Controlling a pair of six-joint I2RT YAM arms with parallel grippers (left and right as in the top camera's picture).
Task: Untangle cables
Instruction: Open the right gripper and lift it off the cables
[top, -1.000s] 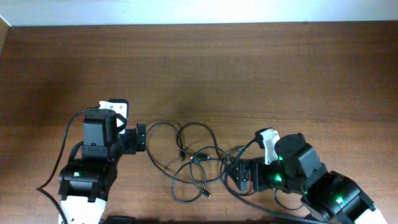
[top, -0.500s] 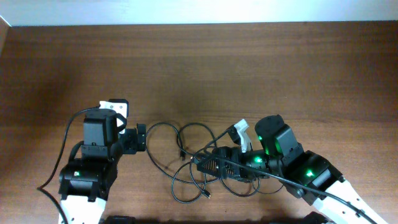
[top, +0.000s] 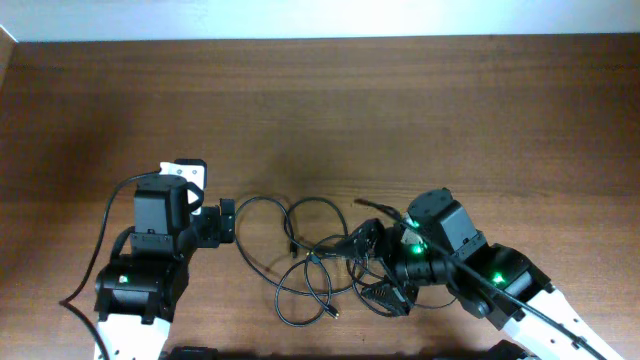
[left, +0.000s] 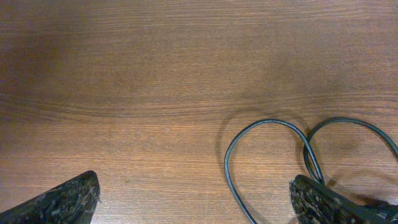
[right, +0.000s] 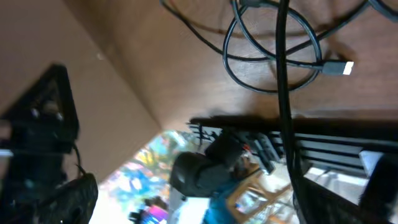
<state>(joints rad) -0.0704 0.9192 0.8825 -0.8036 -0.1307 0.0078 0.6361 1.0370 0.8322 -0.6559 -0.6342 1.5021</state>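
Turned since 1 second ago, the right gripper hangs over the cables' right edge, jaws wide apart; left gripper, equally spread, stands just left.

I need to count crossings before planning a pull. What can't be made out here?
Overhead: the open right gripper covers the right side of the thin black cables on the wooden table; crossings there are hidden.
Left wrist: two cable loops run off the bottom and right edges.
Right wrist: tilted, blurred; strands leave the top edge.
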